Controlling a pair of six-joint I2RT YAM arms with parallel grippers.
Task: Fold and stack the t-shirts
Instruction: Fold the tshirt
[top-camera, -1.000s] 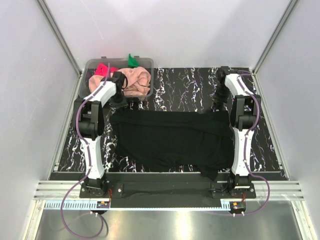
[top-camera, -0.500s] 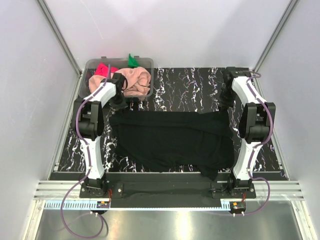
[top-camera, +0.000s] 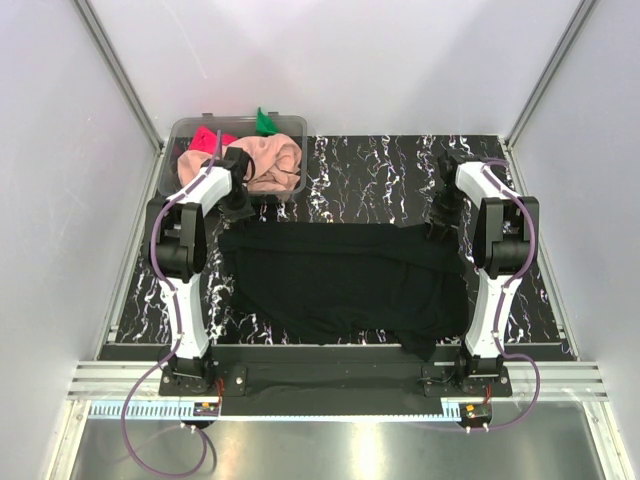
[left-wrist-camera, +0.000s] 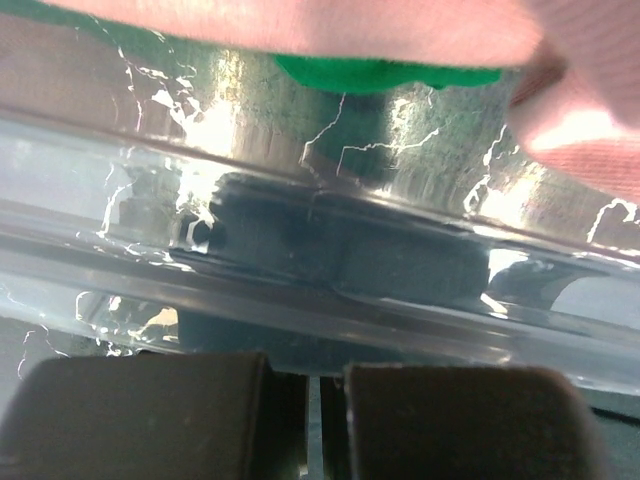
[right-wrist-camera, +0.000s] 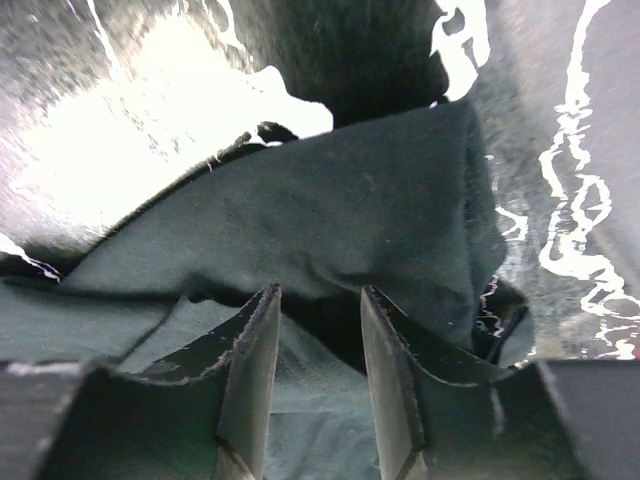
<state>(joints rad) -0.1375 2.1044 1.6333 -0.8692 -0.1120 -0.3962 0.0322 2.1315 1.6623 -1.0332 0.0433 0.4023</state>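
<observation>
Across the middle of the table (top-camera: 370, 175) the black t-shirt (top-camera: 340, 280) lies spread wide. Its far edge runs fairly straight from one arm to the other. Its near edge is ragged, with a flap reaching almost to the table's near edge on the right.

At the far-right corner of the cloth the right gripper (top-camera: 440, 225) hangs low with its fingers (right-wrist-camera: 250, 360) parted. The wrist view shows a folded ridge of black cloth just beyond the tips and nothing pinched between them.

The left gripper (top-camera: 238, 205) sits by the far-left corner, close against the near wall of the clear tub (top-camera: 180, 128). Its fingers (left-wrist-camera: 150, 410) are clenched together, and whether any cloth is caught between them cannot be told.

Bunched inside the tub are the peach-pink t-shirt (top-camera: 272, 160), the pink-red t-shirt (top-camera: 205, 138) and the green t-shirt (top-camera: 265, 122).

Open marbled table lies beyond the black shirt's far edge, between the tub and the right arm. Narrower bare strips run along both sides, next to the white walls (top-camera: 60, 200).
</observation>
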